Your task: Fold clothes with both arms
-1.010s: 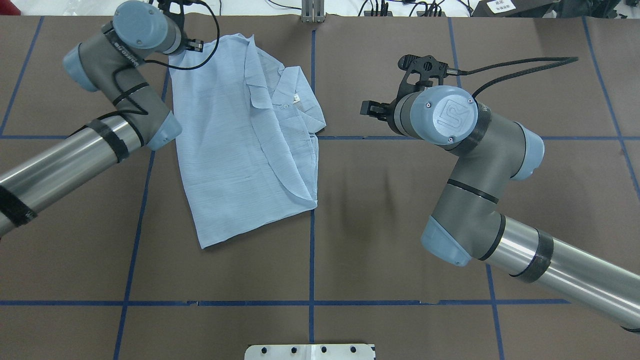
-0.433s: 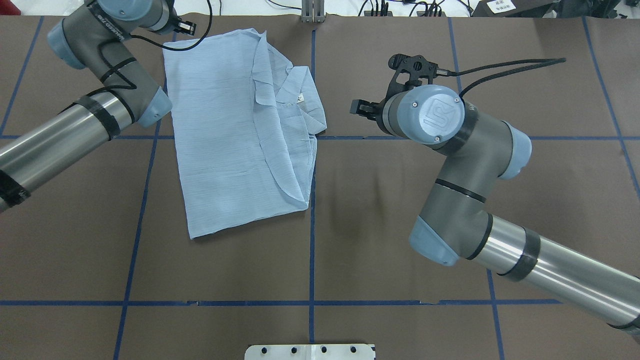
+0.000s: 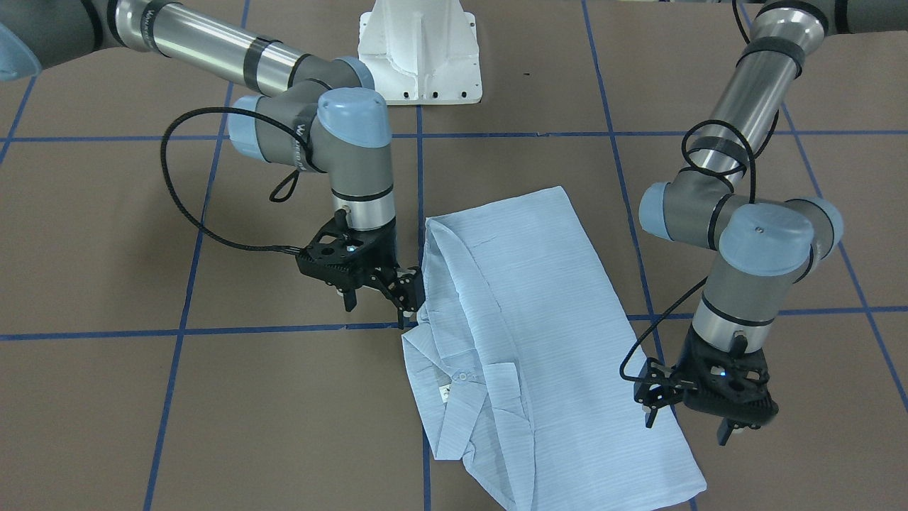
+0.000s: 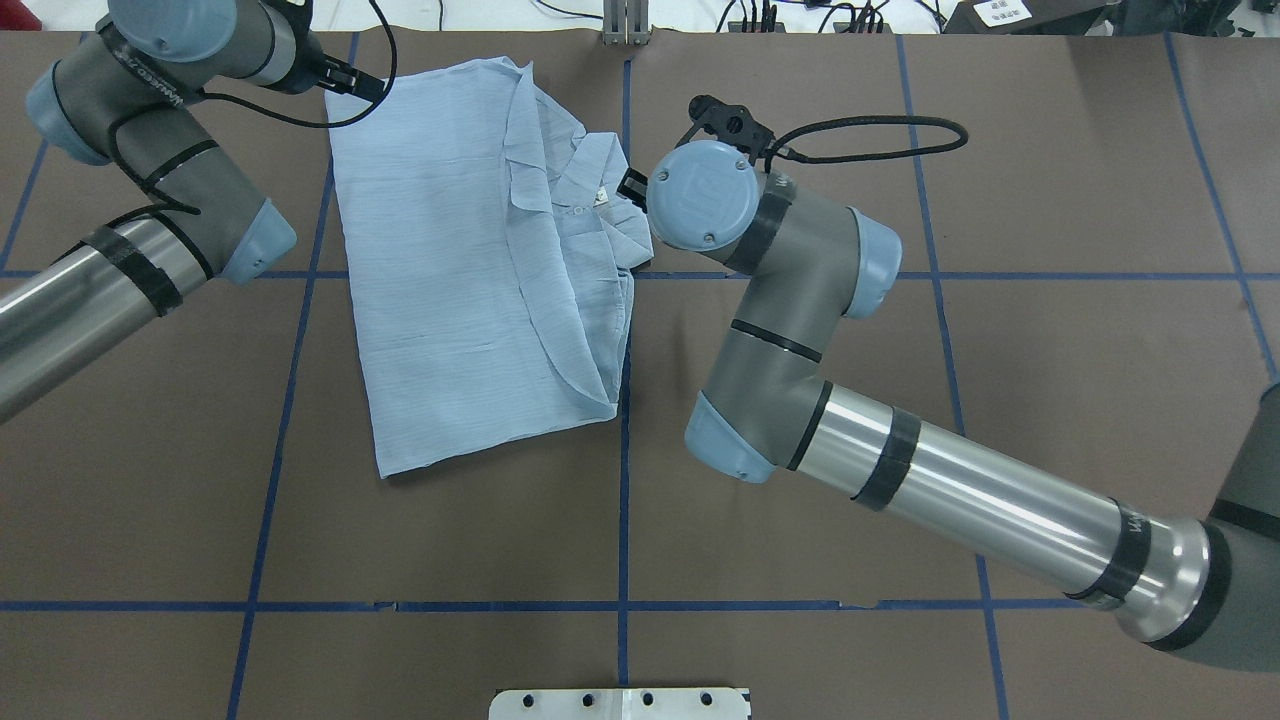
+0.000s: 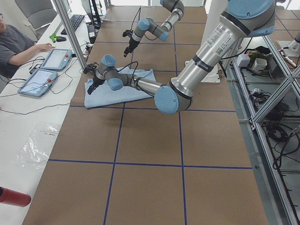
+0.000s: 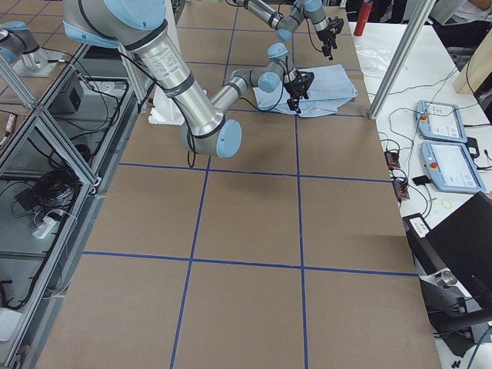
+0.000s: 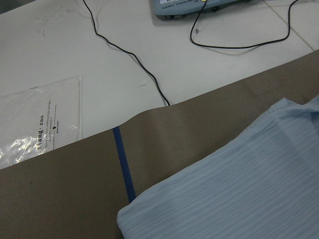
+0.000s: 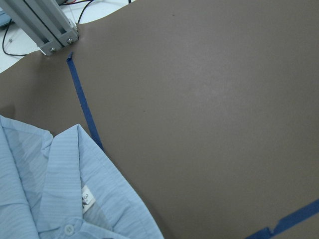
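Observation:
The pale-blue striped shirt (image 4: 450,280) lies folded on the brown table, collar and neck label toward its right side; it also shows in the front view (image 3: 525,319). My left gripper (image 4: 348,80) is open and hangs well above the shirt's far left corner (image 3: 687,420), one finger over the cloth edge and one over the table. My right gripper (image 3: 378,301) is open, one finger above the shirt's edge just beside the collar; overhead it is mostly hidden under its wrist (image 4: 632,185). The left wrist view shows a shirt corner (image 7: 239,189). The right wrist view shows the collar and label (image 8: 86,198).
The white pedestal (image 3: 418,50) stands at the robot's side of the table. Blue tape lines (image 4: 622,500) grid the brown mat. An aluminium post (image 8: 50,25) stands at the far edge. Cables and a plastic bag (image 7: 40,124) lie beyond it.
The right arm has swung left, bringing its gripper over the shirt's collar side. The left arm has drawn back toward the far left corner. The shirt settled slightly left, then lay still.

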Controlling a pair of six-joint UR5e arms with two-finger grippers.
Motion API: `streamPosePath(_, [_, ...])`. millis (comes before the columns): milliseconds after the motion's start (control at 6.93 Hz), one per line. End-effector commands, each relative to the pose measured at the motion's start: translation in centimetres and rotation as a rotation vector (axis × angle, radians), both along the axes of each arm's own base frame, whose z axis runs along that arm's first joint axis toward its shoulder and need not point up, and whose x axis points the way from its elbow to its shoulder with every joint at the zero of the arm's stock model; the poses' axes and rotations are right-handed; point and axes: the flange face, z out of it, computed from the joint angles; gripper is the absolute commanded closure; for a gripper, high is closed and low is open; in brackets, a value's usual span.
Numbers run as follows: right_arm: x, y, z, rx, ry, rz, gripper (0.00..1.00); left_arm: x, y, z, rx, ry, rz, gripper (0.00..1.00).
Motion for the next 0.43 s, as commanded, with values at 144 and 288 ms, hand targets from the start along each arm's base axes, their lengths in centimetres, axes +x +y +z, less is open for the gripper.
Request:
streamPosePath(144, [-4.9, 0.9, 0.2, -0.105, -0.027, 0.089, 0.18, 0.5, 2.1, 0.5, -0.003, 0.029, 0.007, 0.00])
streamPosePath(288, [-5.6, 1.0, 0.8, -0.104, -0.014, 0.106, 0.26, 0.6, 2.3, 0.6, -0.002, 0.029, 0.009, 0.00])
